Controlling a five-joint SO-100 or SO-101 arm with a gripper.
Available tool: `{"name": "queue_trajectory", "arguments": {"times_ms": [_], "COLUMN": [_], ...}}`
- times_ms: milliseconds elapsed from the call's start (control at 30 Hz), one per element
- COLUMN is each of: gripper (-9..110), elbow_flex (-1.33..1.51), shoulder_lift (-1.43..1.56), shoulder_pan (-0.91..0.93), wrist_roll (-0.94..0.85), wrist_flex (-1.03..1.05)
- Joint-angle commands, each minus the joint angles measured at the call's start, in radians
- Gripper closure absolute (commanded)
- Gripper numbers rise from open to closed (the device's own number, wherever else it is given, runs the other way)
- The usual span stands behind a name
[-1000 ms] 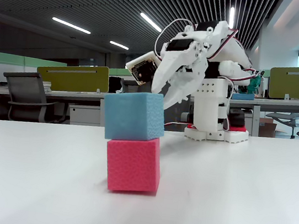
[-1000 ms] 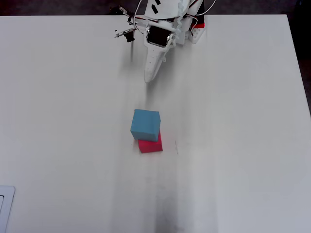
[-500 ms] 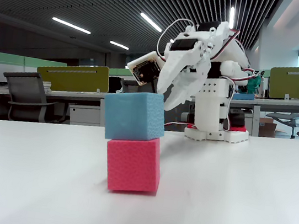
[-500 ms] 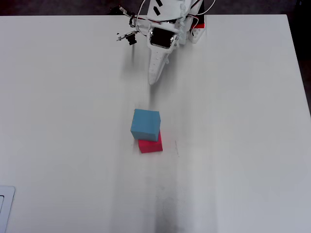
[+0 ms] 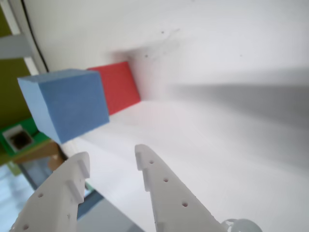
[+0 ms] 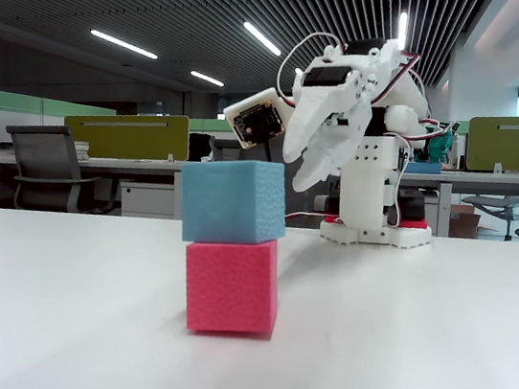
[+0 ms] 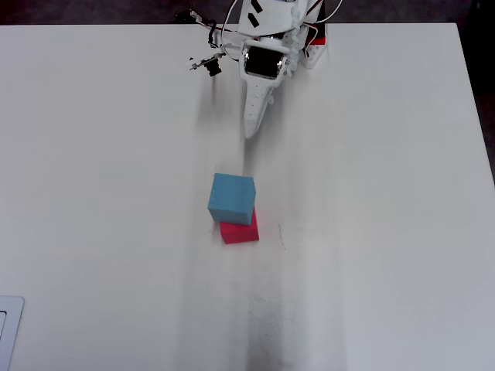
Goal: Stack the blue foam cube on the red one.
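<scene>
The blue foam cube [image 6: 232,200] rests on top of the red one [image 6: 230,284] on the white table, shifted a little to the left and slightly tilted in the fixed view. The overhead view shows the blue cube [image 7: 231,198] covering most of the red cube [image 7: 240,232]. My gripper [image 6: 300,183] hangs in the air behind the stack, near the arm's base, touching neither cube. In the wrist view the gripper [image 5: 111,159] is open with nothing between its white fingers, and the blue cube [image 5: 67,104] and red cube [image 5: 118,89] lie ahead of it. From overhead, the gripper [image 7: 249,133] points toward the stack.
The arm's white base [image 6: 375,232] with a red part stands at the table's far edge [image 7: 313,46]. A pale object [image 7: 8,332] lies at the overhead view's lower left corner. Office desks and a chair [image 6: 46,165] stand beyond the table.
The gripper has moved slightly right in the fixed view. Both cubes have stayed where they were.
</scene>
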Motion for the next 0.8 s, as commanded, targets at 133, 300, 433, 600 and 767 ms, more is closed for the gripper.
{"name": "queue_trajectory", "arguments": {"times_ms": [133, 300, 433, 600, 767], "gripper": [86, 83, 83, 82, 79], "elbow_flex": [-0.002, -0.002, -0.002, -0.002, -0.002], "shoulder_lift": [0.006, 0.006, 0.006, 0.006, 0.006], "shoulder_pan": [-0.006, -0.006, -0.006, -0.006, -0.006], "wrist_roll": [0.002, 0.002, 0.002, 0.002, 0.002], "wrist_flex": [-0.025, -0.025, -0.025, -0.025, -0.025]}}
